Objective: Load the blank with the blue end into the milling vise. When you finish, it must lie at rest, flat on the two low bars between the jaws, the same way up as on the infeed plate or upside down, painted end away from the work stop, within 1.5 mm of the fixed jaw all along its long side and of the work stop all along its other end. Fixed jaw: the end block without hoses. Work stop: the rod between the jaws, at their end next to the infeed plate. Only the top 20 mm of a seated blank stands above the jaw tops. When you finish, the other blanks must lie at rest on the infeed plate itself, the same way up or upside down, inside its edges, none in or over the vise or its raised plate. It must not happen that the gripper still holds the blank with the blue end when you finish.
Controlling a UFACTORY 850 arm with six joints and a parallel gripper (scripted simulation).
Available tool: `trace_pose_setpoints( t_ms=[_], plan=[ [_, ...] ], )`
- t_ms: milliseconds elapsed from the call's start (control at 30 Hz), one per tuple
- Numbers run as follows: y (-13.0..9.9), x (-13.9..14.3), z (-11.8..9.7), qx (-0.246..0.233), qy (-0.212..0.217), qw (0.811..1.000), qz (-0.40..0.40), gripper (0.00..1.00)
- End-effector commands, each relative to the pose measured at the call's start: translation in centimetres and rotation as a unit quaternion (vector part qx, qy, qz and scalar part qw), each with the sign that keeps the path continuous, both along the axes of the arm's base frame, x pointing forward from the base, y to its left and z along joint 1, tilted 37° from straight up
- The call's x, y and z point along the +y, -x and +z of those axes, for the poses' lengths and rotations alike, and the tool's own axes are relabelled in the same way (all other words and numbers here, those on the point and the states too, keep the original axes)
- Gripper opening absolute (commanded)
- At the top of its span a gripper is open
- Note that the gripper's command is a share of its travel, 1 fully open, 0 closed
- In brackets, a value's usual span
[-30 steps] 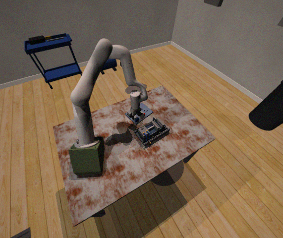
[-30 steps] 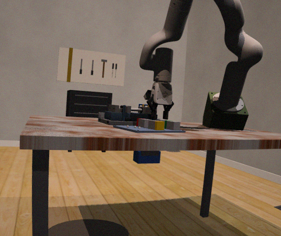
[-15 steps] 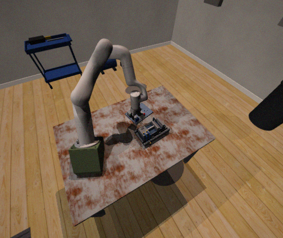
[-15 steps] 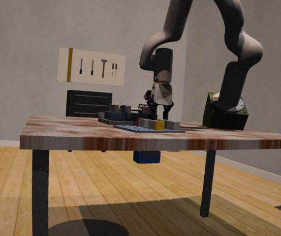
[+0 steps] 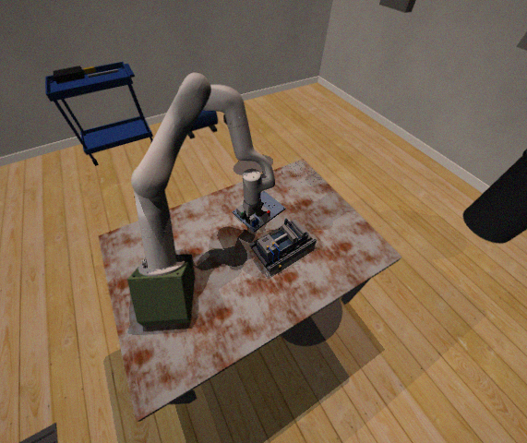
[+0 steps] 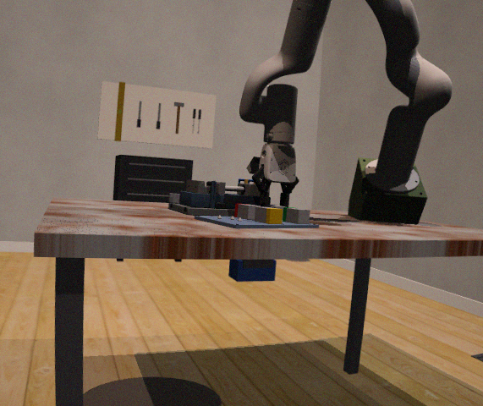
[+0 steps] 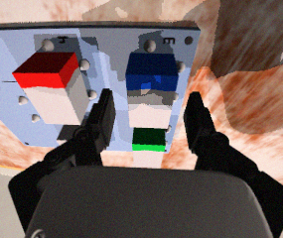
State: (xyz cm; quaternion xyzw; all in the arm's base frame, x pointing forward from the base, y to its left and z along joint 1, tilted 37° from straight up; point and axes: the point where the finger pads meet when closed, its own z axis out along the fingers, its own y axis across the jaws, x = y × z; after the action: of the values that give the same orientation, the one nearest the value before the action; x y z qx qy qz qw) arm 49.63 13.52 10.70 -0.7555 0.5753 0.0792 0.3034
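The blank with the blue end [image 7: 152, 74] [image 5: 254, 221] lies on the infeed plate [image 7: 2, 55] [image 5: 276, 209] [image 6: 228, 222], near its edge. My gripper [image 7: 150, 102] [image 6: 275, 204] is open above it, one finger on each side of the blank's width in the wrist view, touching nothing that I can see. The red-ended blank [image 7: 57, 104] [image 6: 238, 210] lies left of the left finger, the green-ended one [image 7: 148, 147] just below the blue-ended one in the wrist view. A yellow-ended blank [image 6: 273, 216] also lies on the plate. The vise [image 5: 293, 257] [image 6: 195, 200] shows no blank between its jaws.
Small pegs [image 7: 150, 46] [image 6: 219, 216] stand up from the infeed plate around the blanks. The vise stands beside the plate, with blue hoses [image 5: 275, 247] at one end block. The arm's green base [image 5: 161, 297] [image 6: 386, 200] stands at the other side of the table.
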Motion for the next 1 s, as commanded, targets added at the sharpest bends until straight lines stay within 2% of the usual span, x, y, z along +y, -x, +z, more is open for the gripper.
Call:
trace_pose_setpoints(
  t_ms=[0, 967],
  plan=[
    [-0.13, 0.16, -0.22, -0.001, 0.0, 1.0, 0.0, 0.72],
    [-0.26, 0.49, -0.71, -0.001, 0.0, 1.0, 0.0, 0.72]
  ],
)
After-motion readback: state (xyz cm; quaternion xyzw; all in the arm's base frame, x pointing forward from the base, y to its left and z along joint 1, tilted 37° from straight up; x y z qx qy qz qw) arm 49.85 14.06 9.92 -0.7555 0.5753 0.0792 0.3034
